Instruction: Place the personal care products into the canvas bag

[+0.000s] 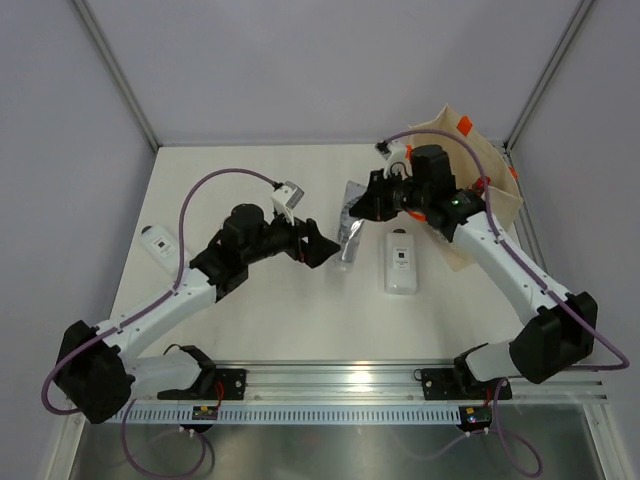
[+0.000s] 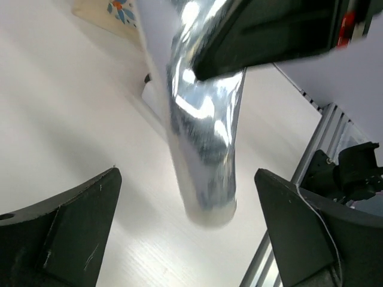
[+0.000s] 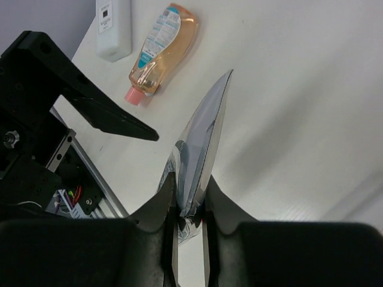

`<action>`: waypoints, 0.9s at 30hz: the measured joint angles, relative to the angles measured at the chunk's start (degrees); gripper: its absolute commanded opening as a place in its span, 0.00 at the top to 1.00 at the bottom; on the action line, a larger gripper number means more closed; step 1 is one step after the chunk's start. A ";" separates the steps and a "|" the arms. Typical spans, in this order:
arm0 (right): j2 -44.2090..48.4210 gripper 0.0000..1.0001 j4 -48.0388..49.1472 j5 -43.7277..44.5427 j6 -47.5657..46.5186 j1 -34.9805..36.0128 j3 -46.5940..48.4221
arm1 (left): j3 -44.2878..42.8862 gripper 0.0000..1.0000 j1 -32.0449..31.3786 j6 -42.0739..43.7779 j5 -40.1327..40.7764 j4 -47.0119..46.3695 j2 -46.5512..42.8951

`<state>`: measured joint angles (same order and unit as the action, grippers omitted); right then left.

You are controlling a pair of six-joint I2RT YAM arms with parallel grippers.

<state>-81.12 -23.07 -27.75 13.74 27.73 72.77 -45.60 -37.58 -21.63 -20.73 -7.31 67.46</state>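
Note:
My right gripper (image 1: pixel 358 207) is shut on the body of the silver tube (image 1: pixel 348 240), which hangs above the table with its cap end down. In the right wrist view the tube (image 3: pixel 206 128) is pinched between both fingers. My left gripper (image 1: pixel 325 245) stands open just left of the tube; in its wrist view the tube (image 2: pixel 203 137) hangs between the spread fingers (image 2: pixel 66 227), touching neither. A flat white bottle (image 1: pixel 401 262) lies right of the tube. The canvas bag (image 1: pixel 485 175) sits at the back right. An orange bottle (image 3: pixel 161 51) with a pink cap lies on the table.
A small white bottle (image 1: pixel 158 243) lies at the left side of the table, next to the orange one in the right wrist view. The aluminium rail (image 1: pixel 340 378) runs along the near edge. Grey walls close in the back and sides.

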 measured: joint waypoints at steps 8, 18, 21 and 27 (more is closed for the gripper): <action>3.72 1.00 -5.11 -6.82 -13.68 -20.26 15.41 | -3.21 0.01 0.00 7.98 10.08 15.32 -12.04; -6.80 1.00 -9.29 5.33 -30.71 -29.66 33.05 | 5.16 0.01 0.02 4.17 25.66 24.41 -25.42; -14.62 0.97 -13.60 9.35 -35.80 -29.83 37.42 | 5.68 0.01 0.02 0.76 30.40 26.43 -26.25; -26.58 0.87 -27.67 12.39 -42.60 -30.14 42.07 | 5.62 0.01 0.17 -6.10 38.97 30.36 -24.94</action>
<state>-107.70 -50.74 -15.35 -28.86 -2.42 114.85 -39.99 -37.41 -27.73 18.24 23.05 42.52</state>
